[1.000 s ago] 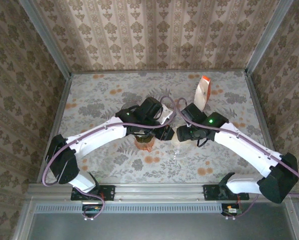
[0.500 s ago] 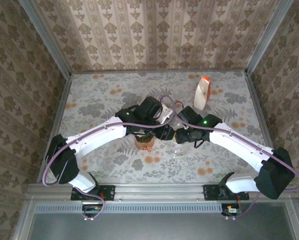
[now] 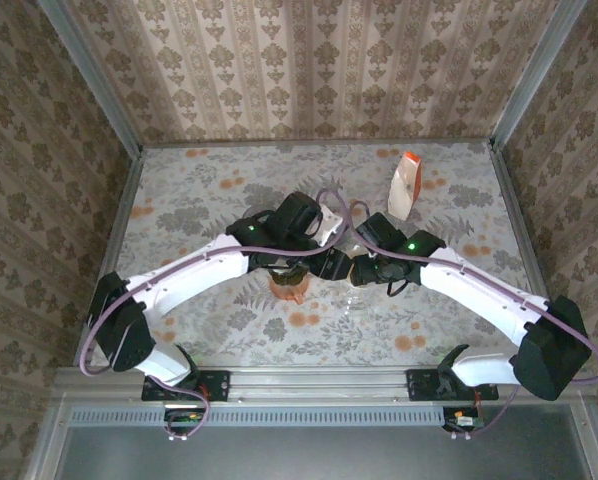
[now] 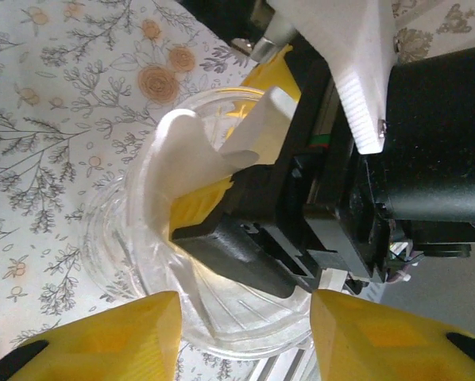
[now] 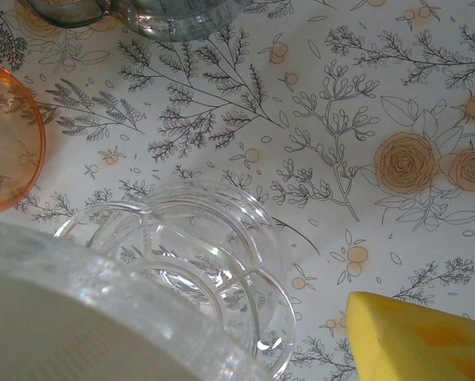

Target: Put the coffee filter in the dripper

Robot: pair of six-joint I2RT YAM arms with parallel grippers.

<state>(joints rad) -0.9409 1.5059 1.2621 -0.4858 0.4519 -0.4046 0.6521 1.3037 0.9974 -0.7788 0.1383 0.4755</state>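
Note:
The clear glass dripper (image 4: 114,246) is above the flowered table (image 3: 189,190) between the two arms. The white coffee filter (image 4: 186,151) lies inside it, one fold sticking up above the rim. My right gripper (image 3: 352,272) is part open at the dripper's wall, one yellow-padded finger (image 4: 198,208) inside the cone and the other outside. In the right wrist view the dripper's rim (image 5: 102,317) sits close at the lower left, with one fingertip (image 5: 420,337) at the lower right. My left gripper (image 4: 245,333) hovers just over the dripper, jaws apart and holding nothing.
An orange cup (image 3: 289,287) stands just left of the dripper under the left arm. A white bag with an orange top (image 3: 404,185) stands at the back right. A clear glass vessel (image 5: 182,14) sits beyond the dripper. Walls close in the table on three sides.
The right arm has shifted slightly down. The left arm has stayed over the dripper.

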